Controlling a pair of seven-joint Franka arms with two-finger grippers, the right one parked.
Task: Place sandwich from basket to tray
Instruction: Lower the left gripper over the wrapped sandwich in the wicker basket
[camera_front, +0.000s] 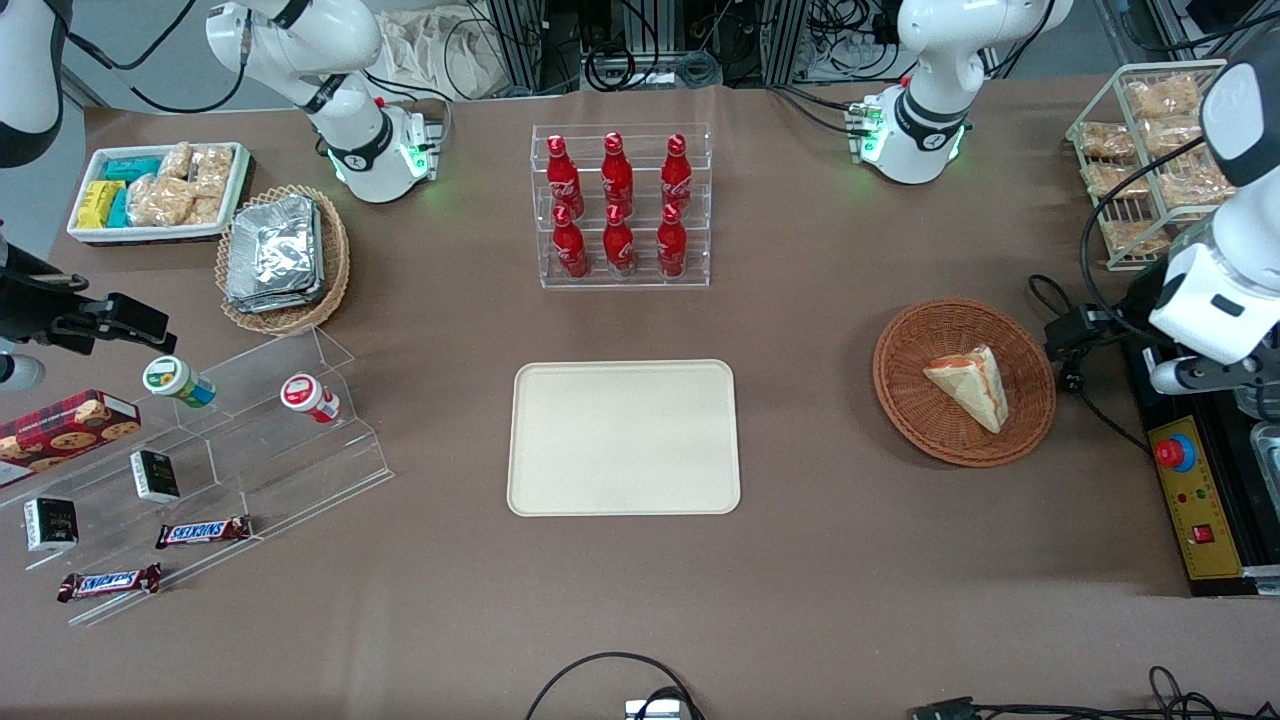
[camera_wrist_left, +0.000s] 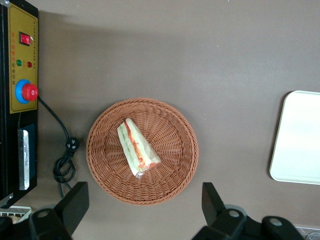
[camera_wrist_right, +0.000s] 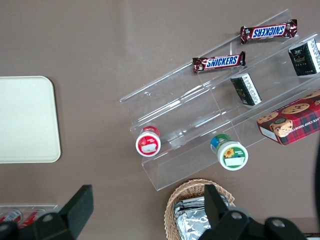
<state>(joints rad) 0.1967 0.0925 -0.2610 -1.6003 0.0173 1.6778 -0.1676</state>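
The sandwich (camera_front: 968, 386) lies on its side in the basket (camera_front: 903, 400), filling edge exposed, slightly off the basket centre. The basket sits on the surface (camera_front: 800, 580) toward the working arm's end; the tray (camera_front: 623, 437) lies flat and bare near the surface centre, well apart from the basket, which judging from the layout leaves an unobstructed transfer path. The end effector (camera_wrist_left: 142, 210) is positioned above the surface roughly over the basket, well clear of the sandwich. Its fingers (camera_wrist_left: 75, 202) stand wide apart, wider than the sandwich, and hold and touch nothing. This posture appears suited to a descent onto the wedge; the grasp is not yet begun.
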